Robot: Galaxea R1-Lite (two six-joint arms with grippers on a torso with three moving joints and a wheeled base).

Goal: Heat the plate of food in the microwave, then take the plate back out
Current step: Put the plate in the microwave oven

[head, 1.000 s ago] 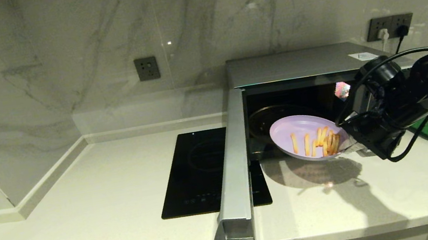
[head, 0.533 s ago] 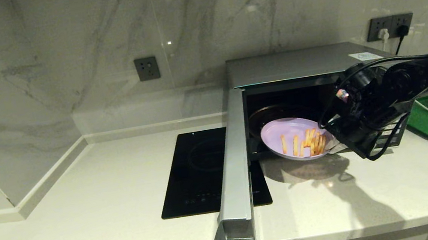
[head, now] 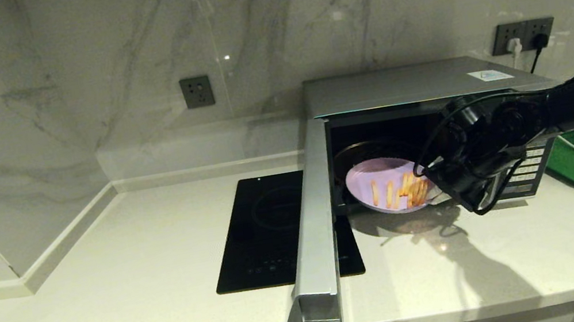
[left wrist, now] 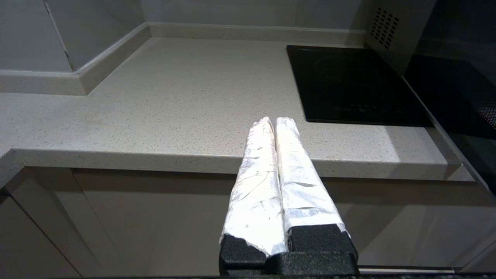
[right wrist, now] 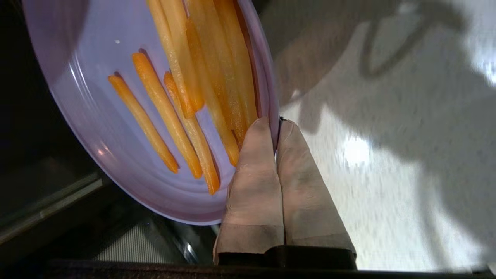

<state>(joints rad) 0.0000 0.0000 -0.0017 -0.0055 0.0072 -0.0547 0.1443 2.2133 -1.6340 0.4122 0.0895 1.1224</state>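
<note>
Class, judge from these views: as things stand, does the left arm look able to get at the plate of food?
Probably not. The left gripper is parked, shut, low at the counter's front edge, and the open microwave door stands between it and the plate of food, which the right gripper holds at the microwave opening.

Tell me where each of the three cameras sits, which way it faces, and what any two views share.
Head view: high on the robot, looking down at the counter and open silver microwave; right gripper shows.
Left wrist view: behind the shut left gripper, parked before the counter edge, facing the flat black cooktop.
Right wrist view: behind the right gripper, shut on the lilac plate of orange food sticks.
Shared: head and right wrist both show that plate.
</note>
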